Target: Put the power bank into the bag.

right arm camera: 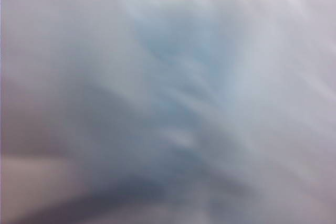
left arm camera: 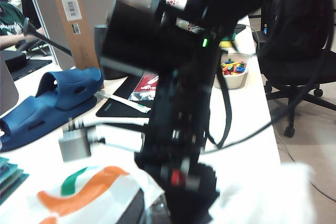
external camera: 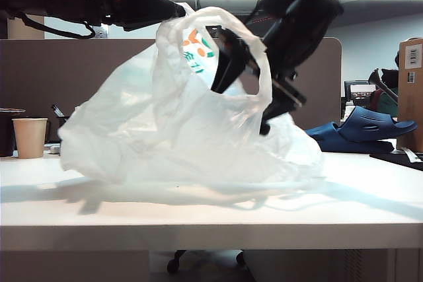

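The white crinkly bag (external camera: 178,130) stands on the table (external camera: 211,209), its green-and-orange logo (external camera: 197,49) up near its mouth. My left gripper (external camera: 178,11) comes in from the upper left and is shut on the bag's top edge, holding it up. The left wrist view shows the logo plastic (left arm camera: 89,190) beside that gripper (left arm camera: 157,211). My right gripper (external camera: 254,57) reaches down from the upper right through the handle loop, its black fingers well apart, with whatever they hold hidden by the bag. The right wrist view is only blurred white plastic (right arm camera: 168,98).
A paper cup (external camera: 30,137) stands at the table's left end. Blue slippers (external camera: 363,130) and a cardboard box (external camera: 411,90) are at the right. The left wrist view shows a bowl of coloured bits (left arm camera: 233,72), a grey adapter (left arm camera: 73,142) and an office chair (left arm camera: 299,51).
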Controlling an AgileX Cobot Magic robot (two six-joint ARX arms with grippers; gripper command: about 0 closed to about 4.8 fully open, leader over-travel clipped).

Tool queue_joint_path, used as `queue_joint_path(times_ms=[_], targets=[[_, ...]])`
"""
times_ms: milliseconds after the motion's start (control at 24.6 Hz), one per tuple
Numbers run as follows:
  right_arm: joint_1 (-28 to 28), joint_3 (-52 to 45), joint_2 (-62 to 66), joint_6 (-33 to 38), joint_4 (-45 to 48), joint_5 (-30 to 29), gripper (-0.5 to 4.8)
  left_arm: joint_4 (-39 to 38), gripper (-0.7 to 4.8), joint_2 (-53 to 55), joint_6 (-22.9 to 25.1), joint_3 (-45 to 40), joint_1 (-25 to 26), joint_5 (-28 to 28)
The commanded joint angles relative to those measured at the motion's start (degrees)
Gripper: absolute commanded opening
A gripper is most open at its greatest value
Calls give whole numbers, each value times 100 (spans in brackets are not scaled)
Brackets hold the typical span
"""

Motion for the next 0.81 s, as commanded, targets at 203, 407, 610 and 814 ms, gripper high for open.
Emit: queue_joint_path(times_ms=[203, 407, 610, 814], targets=[[57, 44, 372, 81, 621, -284, 256, 273, -6, -26, -13, 15, 7, 42], [424, 44, 474, 76, 970, -385, 256, 254, -6, -24, -9, 15, 7, -11], [717, 44, 511, 79, 1539, -310, 256, -243, -6, -24, -7, 15, 7, -699], [798, 44, 658, 374, 1873, -345, 256, -382, -6, -26, -9, 15, 7, -713]])
